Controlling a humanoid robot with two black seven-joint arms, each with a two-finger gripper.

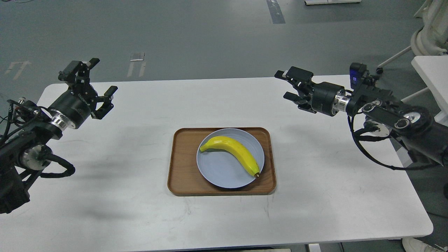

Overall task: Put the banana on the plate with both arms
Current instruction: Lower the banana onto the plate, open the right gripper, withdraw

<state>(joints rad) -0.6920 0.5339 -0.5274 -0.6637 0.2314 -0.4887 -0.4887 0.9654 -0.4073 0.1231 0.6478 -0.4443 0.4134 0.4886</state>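
The banana (232, 150) was seen lying across the plate (218, 171), its greenish stem end at the plate's left rim and its small dark tip at the plate's right rim, just over the edge nearest the tray's right side. The yellow curve arched toward the far edge of the plate. The plate was set on the wooden tray (183, 164), shifted toward the tray's right and far edges, so that a broad strip of bare wood was left along the tray's left side. The tray was placed near the middle of the white table (140, 210), somewhat closer to the near edge than to the far one.

The left gripper (99, 75) was held above the table's far left corner, well apart from the tray, with its fingers spread and nothing between them. The right gripper (287, 85) was held above the far right part of the table, also well apart from the tray, its fingers likewise parted and empty, pointing toward the left. Neither gripper was in contact with the banana, the plate or the tray.
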